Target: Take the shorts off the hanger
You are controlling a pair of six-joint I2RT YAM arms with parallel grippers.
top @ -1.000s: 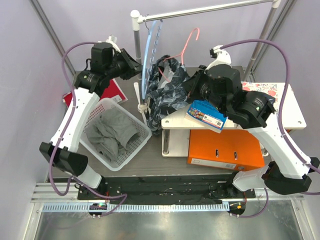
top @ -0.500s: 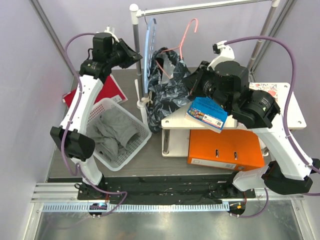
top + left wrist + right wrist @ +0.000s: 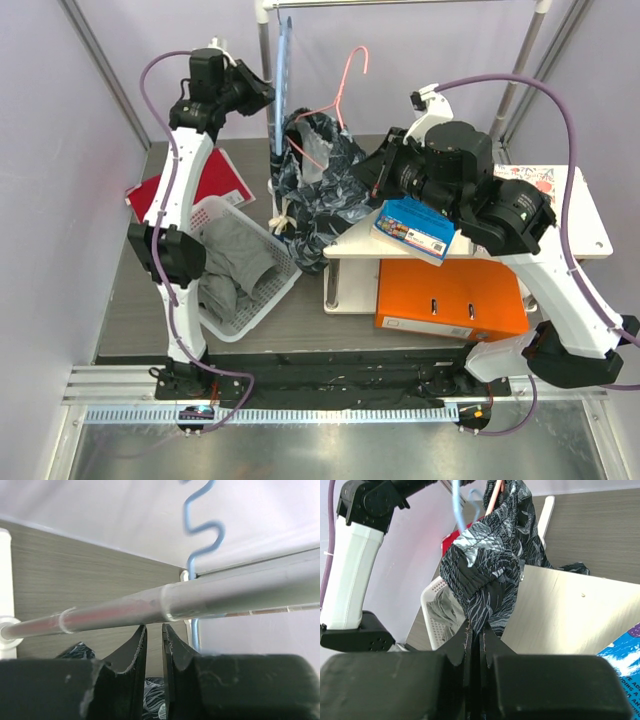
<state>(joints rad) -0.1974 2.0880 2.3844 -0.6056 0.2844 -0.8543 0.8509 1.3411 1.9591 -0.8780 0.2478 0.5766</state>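
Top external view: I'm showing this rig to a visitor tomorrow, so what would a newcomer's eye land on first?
Most likely the black marbled shorts draped from the thin pink hanger at centre back, with the right gripper shut on their fabric. Next comes the bright orange binder under the white shelf at right. The left arm, stretched high toward the grey rail at back left, also stands out.

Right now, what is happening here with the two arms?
The right gripper is shut on a fold of the shorts, which hang bunched from the pink hanger. The left gripper is up by the rail near the blue hanger, its jaws nearly closed with nothing seen between them. The shorts are not yet off.
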